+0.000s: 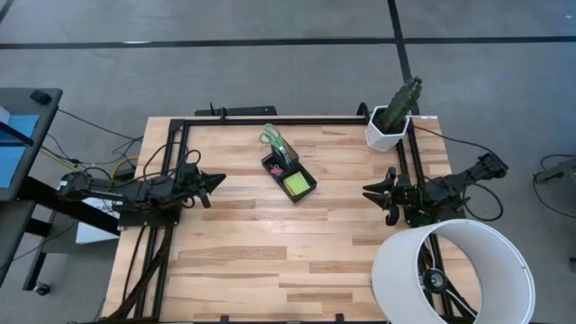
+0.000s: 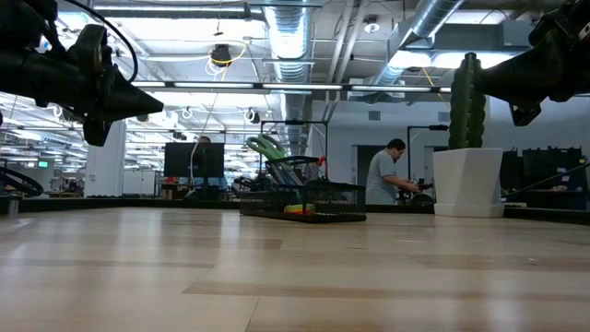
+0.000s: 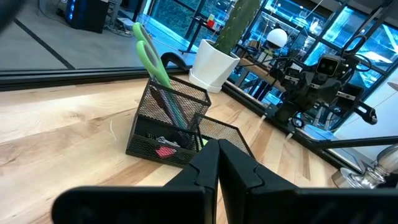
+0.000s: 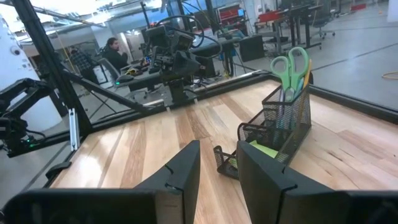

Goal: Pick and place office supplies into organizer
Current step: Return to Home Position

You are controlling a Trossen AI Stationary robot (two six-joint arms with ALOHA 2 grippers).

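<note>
Now we are holding beside the black mesh organizer [image 3: 180, 102], left gripper [image 3: 217, 146] pinched closed and empty, right gripper [image 4: 219, 147] parted.

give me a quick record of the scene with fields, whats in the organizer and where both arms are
organizer: black mesh, mid-table toward the back
cup section: green scissors and pens, upright
low part: lime sticky note pad, pink-red clips
left gripper: shut, empty, raised at left edge
right gripper: open, empty, raised at right edge
also there: white plant pot, large white cylinder
</note>
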